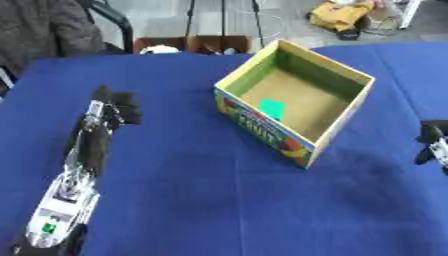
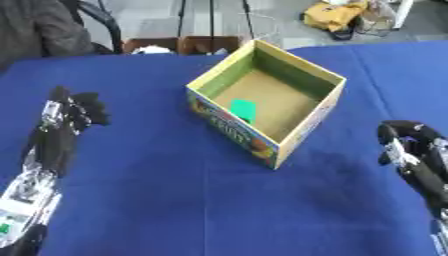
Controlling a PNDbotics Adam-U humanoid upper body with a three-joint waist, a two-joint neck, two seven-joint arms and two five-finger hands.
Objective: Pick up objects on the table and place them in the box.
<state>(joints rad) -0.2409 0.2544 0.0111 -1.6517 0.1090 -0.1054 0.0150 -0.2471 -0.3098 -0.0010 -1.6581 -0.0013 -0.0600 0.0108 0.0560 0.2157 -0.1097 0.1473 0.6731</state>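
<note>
**Hands clear, one green piece in the box**

Resting on the blue desk (image 1: 201,200), the open cardboard box (image 1: 337,131) sits a little right of centre, turned corner-on to the camera, its printed outer wall facing the robot. Inside it, on the brown floor near the front wall, lies a small flat green object (image 1: 272,108). No other loose object shows on the cloth in either eye view, so the task looks close to finished (or finished, if that green piece was the last one).

The left hand (image 1: 116,107) lies out over the desk well to the left of the box, its fingers bunched and curled, with nothing visibly held in them. The right hand (image 2: 409,137) shows at the right edge, near the box's right side but apart from it; its fingers also look curled, and no object can be seen in them, though the dark hand blurs against the cloth.

Risks from here, as a judgement:

- The box is light cardboard with nothing steadying it. A right arm swinging inward could clip its near corner and slide or tip it, spilling the green piece.
- If more objects lie outside the views, a reach across the box from either side could catch the raised rim.
- The green piece lies flat and low against the wall; anything dropped in would land on or beside it, which should not matter.
</note>
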